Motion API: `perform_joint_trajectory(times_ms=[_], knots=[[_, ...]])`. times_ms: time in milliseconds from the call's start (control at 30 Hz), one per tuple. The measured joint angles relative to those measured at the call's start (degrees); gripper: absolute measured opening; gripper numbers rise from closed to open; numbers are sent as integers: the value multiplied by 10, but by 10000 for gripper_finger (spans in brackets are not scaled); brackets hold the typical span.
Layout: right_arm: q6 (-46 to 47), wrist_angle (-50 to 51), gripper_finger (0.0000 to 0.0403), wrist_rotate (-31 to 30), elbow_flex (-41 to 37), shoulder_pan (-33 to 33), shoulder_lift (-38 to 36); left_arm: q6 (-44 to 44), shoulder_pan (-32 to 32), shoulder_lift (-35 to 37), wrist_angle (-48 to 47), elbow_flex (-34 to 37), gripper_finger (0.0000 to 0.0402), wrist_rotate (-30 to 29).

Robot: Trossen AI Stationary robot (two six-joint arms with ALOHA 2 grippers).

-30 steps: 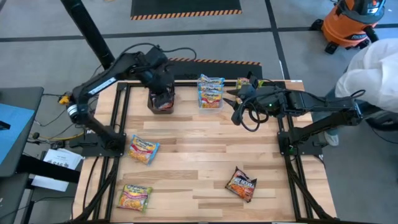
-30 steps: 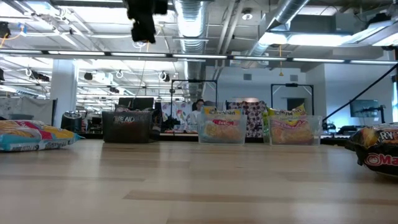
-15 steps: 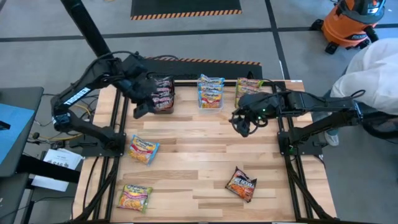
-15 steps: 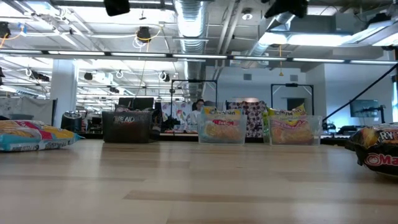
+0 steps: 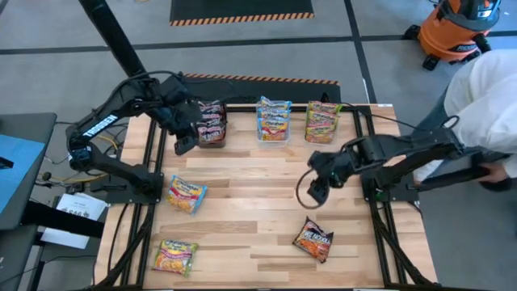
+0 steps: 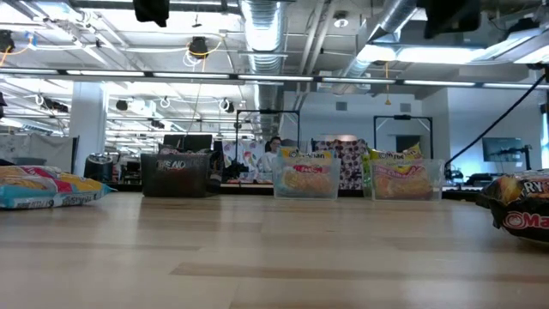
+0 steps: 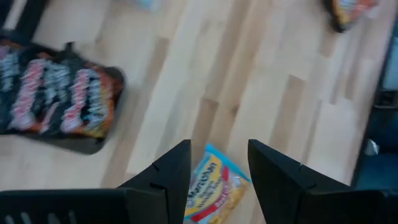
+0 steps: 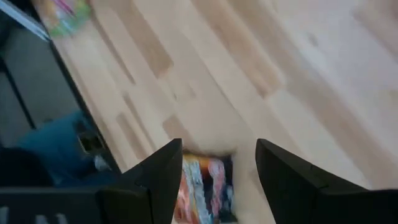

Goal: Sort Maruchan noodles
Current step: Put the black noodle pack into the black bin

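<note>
Wooden worktop (image 5: 258,202) seen from above, w/ three containers in a row along the far edge. Black box (image 5: 212,124) at left, packed w/ dark maroon packets. Clear tub (image 5: 274,121) in the middle w/ blue-edged packets, second clear tub (image 5: 322,122) at right w/ green/yellow-edged ones.

Three loose packets flat on the wood. Blue-edged packet (image 5: 187,194) on the left side, mid-depth. Green/yellow-edged packet (image 5: 174,255) at near-left corner. Dark maroon packet (image 5: 313,240) near-right of centre, lying askew.

Left tool (image 5: 184,144) up in the air just beside the black box, on its near-left side; fingers apart, nothing between them. In left wrist view, tool (image 7: 219,167) looking down past spread dark fingers (image 7: 171,175) at the blue-edged packet (image 7: 213,190) on the boards, black box (image 7: 55,93) off to one side.

Right tool (image 5: 317,191) above bare wood, right of centre, between the right-hand tub and the dark maroon packet, apart from both. Right wrist view: tool (image 8: 219,168) w/ fingers (image 8: 163,175) spread wide, empty, maroon packet (image 8: 203,190) showing in the gap well below.

Low view: black box (image 6: 174,175) and both tubs standing at the far edge, blue-edged packet (image 6: 47,189) at left, maroon packet (image 6: 521,212) at right edge. Person in white sleeve (image 5: 489,89) beyond the worktop's right side; orange shop vac (image 5: 454,29) on the floor.
</note>
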State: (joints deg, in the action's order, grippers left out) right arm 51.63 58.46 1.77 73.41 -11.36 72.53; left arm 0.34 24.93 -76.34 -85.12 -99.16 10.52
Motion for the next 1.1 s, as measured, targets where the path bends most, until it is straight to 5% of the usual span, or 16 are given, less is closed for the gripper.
perform_joint_trajectory(times_ms=[300,667,1100], knots=[[57,32,228,6,1,-70,65,7,2,-24,-31,0,145,-3],[99,40,228,74,2,-143,158,10,-2,-64,-50,21,192,24],[132,-24,228,146,2,-200,251,20,-6,-65,-49,20,190,46]])
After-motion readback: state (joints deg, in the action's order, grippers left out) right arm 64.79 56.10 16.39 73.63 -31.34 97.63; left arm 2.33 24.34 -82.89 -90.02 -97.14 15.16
